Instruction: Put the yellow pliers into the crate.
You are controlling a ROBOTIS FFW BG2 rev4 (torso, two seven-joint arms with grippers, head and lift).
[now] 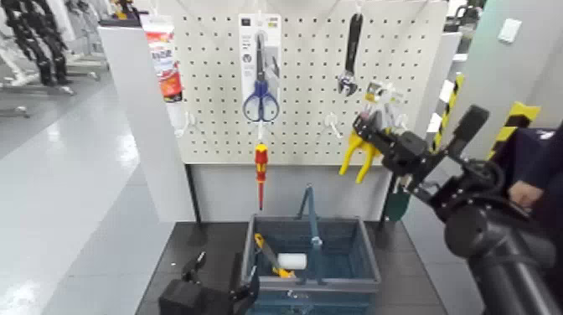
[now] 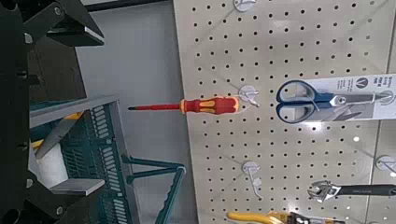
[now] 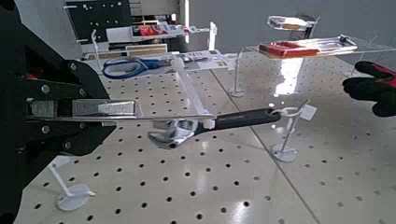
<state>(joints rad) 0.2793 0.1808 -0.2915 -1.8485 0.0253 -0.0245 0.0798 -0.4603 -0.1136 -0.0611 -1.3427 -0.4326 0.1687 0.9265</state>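
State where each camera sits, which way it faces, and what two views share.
Head: on the head, facing forward and down at the pegboard and crate; left gripper beside the crate, right gripper by the yellow pliers.
Left wrist: on the left arm, facing the pegboard; left jaws at the picture's edge.
Right wrist: on the right arm, looking along the pegboard; right jaws show.
Shared: head and left wrist both show the screwdriver and crate.

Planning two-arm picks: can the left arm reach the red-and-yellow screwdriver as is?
Probably yes: left gripper sits low by the crate, jaws open, nothing visible blocking the screwdriver above; right gripper is off by the yellow pliers.
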